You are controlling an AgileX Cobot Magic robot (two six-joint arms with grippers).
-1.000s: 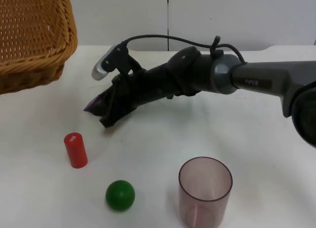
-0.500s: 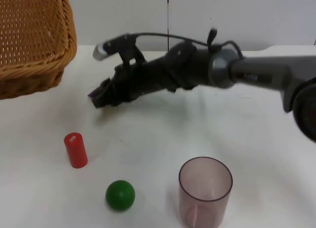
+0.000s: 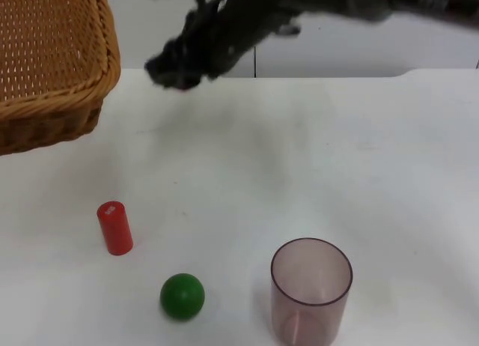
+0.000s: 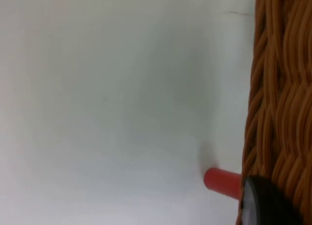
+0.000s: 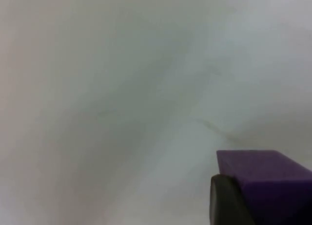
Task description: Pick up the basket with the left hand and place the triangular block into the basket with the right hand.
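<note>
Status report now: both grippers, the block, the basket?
Left gripper holds basket aloft. Right gripper raised beside it, shut on purple block. Nothing between them.

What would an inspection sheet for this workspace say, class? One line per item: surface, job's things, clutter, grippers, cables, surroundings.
Surface: white table top, nothing spilled.
Job's things: wicker basket raised over the table's left side; purple triangular block in the right gripper.
Clutter: red cylinder, green ball and translucent cup stand apart near the front edge.
Grippers: left gripper at the basket's rim, holding it up; right gripper in the air beside the basket, shut on the block.
Cables: nothing seen loose on the table.
Surroundings: grey partition wall behind the table.
</note>
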